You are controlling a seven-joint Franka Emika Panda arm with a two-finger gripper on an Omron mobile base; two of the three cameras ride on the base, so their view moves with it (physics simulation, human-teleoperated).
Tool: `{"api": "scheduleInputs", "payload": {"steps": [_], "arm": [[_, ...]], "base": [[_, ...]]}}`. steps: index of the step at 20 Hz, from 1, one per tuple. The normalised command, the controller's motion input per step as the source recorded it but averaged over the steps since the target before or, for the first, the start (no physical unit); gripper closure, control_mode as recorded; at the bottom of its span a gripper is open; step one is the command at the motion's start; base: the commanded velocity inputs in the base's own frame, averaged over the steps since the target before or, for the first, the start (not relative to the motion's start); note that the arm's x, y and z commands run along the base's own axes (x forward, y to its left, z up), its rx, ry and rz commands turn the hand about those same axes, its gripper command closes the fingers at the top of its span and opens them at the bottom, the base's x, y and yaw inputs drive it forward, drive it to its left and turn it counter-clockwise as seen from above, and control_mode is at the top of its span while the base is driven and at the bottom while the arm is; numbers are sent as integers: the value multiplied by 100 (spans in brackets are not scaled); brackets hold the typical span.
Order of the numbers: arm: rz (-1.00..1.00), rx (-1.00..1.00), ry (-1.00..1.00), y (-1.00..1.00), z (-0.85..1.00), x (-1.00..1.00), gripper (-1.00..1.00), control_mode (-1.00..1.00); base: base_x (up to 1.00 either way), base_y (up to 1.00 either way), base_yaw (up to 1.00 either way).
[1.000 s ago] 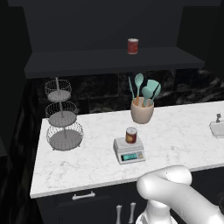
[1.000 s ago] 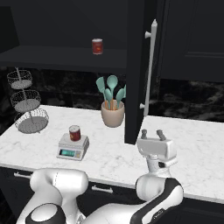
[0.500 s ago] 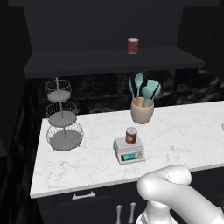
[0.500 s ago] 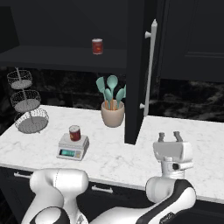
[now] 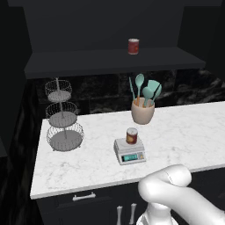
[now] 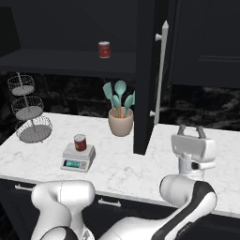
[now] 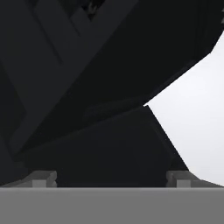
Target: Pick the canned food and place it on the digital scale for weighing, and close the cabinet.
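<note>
Wire stand: three-tier wire basket stand (image 5: 64, 121) at the far left of the desk (image 5: 184, 132), at about 9 o'clock from the digital scale.
Digital scale: pale-grey digital scale (image 5: 129, 152) sits flat on the white marble desk near its front edge, teal display facing forward; in the right base view the digital scale (image 6: 78, 157) lies at about 8 o'clock from the utensil crock.
Canned food: dark-red canned food (image 5: 132, 136) stands upright on the top plate of the digital scale, touching it; the same canned food (image 6: 80, 142) shows in the right base view.
Other tin: brighter red tin (image 5: 133, 46) stands upright on the dark shelf (image 5: 88, 61) inside the cabinet, at 12 o'clock from the digital scale, well apart from it.
Utensil crock: beige crock (image 5: 143, 112) holding teal spoons and spatulas, at about 1 o'clock from the digital scale, near the back wall.
Cabinet: black cabinet door (image 6: 150, 75) hangs open, its edge turned toward the camera, with a long silver bar handle (image 6: 161, 75) along it; it lies at 3 o'clock from the crock in the right base view.
End effector: end effector (image 6: 190, 131) points upward over the right part of the desk, at about 4 o'clock from the open door's lower corner, jaws spread wide and holding nothing; its fingers (image 7: 43, 178) show far apart in the hand view against dark panelling.
</note>
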Motion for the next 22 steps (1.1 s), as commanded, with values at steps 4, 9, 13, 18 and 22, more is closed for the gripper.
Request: {"api": "scheduleInputs", "payload": {"steps": [4, 9, 13, 18, 22], "arm": [[-1, 0, -14, 0, 86, -12, -100, -100], [0, -2, -7, 12, 100, -45, -100, -100], [0, -17, 0, 75, 84, -62, -100, -100], [-4, -31, 13, 99, 58, -56, -100, -100], [-3, -35, 7, 100, 54, -69, -100, -100]], "base": [[0, 0, 0], [0, 0, 0], [0, 0, 0], [0, 0, 0], [0, 0, 0]]}}
